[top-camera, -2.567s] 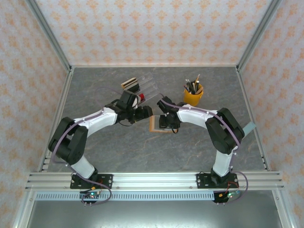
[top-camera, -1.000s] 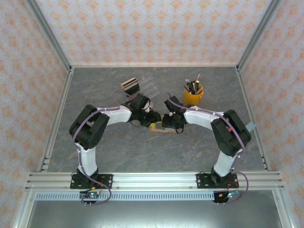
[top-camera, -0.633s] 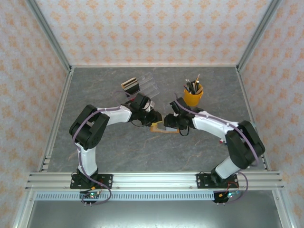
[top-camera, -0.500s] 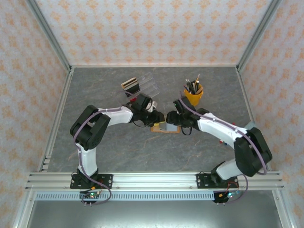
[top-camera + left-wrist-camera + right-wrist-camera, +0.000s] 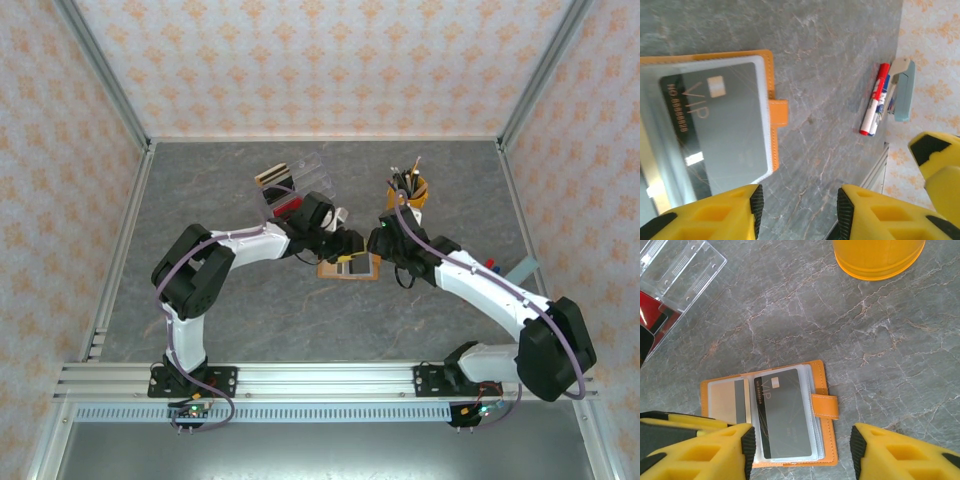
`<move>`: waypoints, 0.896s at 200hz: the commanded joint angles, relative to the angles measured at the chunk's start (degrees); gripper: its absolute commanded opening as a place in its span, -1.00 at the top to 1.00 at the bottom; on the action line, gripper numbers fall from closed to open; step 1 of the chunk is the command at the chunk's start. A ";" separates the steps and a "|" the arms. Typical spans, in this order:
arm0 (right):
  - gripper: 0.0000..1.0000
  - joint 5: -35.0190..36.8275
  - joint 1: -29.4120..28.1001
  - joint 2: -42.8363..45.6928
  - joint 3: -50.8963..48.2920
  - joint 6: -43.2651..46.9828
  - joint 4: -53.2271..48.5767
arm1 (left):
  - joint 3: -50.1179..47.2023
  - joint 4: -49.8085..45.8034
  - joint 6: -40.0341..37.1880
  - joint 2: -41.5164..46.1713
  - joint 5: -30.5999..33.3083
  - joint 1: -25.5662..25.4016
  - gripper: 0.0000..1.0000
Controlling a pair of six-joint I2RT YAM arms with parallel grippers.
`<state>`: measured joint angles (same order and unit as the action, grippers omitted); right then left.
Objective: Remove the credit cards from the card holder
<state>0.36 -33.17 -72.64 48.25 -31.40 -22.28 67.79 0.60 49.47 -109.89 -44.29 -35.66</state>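
Note:
The orange card holder (image 5: pixel 350 268) lies open and flat on the grey table. Clear sleeves show a grey VIP card (image 5: pixel 785 412) on the right page and a gold card (image 5: pixel 732 402) on the left page. Its orange strap tab (image 5: pixel 825 406) sticks out to the right. My right gripper (image 5: pixel 802 447) hovers open by the holder's back right corner, nothing between its fingers. My left gripper (image 5: pixel 799 210) is open too, above the middle of the holder's back edge, with bare table in the gap. The VIP card (image 5: pixel 715 132) and the holder's rim (image 5: pixel 771 105) show in the left wrist view.
A yellow cup of pens (image 5: pixel 407 192) stands behind the right gripper. A clear plastic stand (image 5: pixel 300 180) holding a red item and a wooden block sits at the back left. A red marker, a blue marker (image 5: pixel 875 106) and a grey-blue stapler (image 5: pixel 902 90) lie near the right rail.
The card holder still lies open with its cards showing. The right arm has drawn back to the right and stretched out. The left gripper has shifted right over the middle of the holder's back edge.

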 commanded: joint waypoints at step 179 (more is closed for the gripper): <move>0.65 -8.08 0.30 -20.82 5.98 -0.33 -1.98 | 1.47 -1.84 3.18 -4.68 3.26 1.91 0.47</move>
<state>-7.99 -33.17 -92.16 52.64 -31.33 -22.31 67.46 -2.72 51.66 -113.84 -39.70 -33.65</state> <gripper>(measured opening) 0.175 0.266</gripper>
